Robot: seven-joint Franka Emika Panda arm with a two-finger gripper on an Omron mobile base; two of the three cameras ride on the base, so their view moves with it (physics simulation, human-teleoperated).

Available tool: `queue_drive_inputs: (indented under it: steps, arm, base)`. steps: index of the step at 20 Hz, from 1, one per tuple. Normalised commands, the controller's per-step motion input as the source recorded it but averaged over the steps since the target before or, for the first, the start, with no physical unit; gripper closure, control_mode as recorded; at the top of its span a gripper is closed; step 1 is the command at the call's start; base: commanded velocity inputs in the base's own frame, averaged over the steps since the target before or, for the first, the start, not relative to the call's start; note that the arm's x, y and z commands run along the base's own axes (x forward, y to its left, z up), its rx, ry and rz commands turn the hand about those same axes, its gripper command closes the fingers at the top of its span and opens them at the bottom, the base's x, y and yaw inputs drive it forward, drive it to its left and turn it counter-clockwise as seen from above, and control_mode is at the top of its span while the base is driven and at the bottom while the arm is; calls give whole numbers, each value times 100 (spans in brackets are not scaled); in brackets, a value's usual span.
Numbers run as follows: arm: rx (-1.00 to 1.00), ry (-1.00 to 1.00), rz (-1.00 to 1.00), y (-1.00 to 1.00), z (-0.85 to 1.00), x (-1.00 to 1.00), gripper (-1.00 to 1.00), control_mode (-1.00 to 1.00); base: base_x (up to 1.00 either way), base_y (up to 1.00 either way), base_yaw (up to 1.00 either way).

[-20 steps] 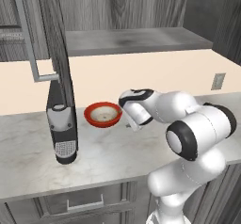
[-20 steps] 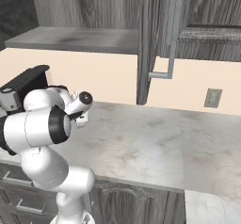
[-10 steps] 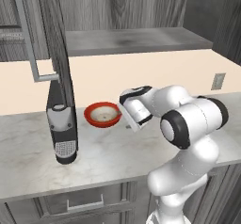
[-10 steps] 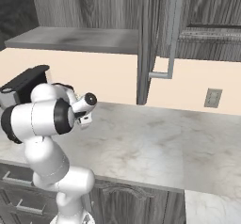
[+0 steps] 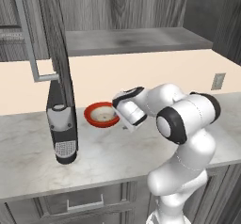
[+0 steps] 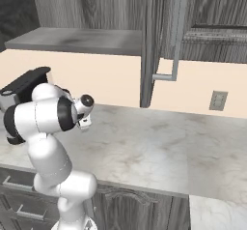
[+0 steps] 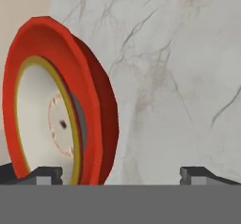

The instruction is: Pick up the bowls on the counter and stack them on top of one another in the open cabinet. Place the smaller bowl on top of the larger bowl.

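Over the last second we watched our arm fold in on itself in the left base view: the big dark-ringed elbow joint, which sat at the right of the frame, has swung left and forward toward the centre. The hand has slid a little left with it, so the gripper point(image 5: 123, 123) now sits just beside the right rim of the larger bowl point(image 5: 100, 115), nearer than before. In the right base view our elbow has lifted from the left edge and rolled toward the middle, and the small round wrist end has stayed about where it was in the frame.
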Motion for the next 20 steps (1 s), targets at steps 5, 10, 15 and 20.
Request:
queue_drive_inputs:
  steps: [5,10,15,20]
  arm:
    - [0,0,0,0,-22,24,-100,-100]
    - [0,0,0,0,-34,32,-100,-100]
    - [0,0,0,0,-19,16,-100,-100]
    - [0,-1,0,0,-4,1,100,-100]
  base:
    - [0,0,0]
    - [0,0,0]
    - [0,0,0]
    - [0,0,0]
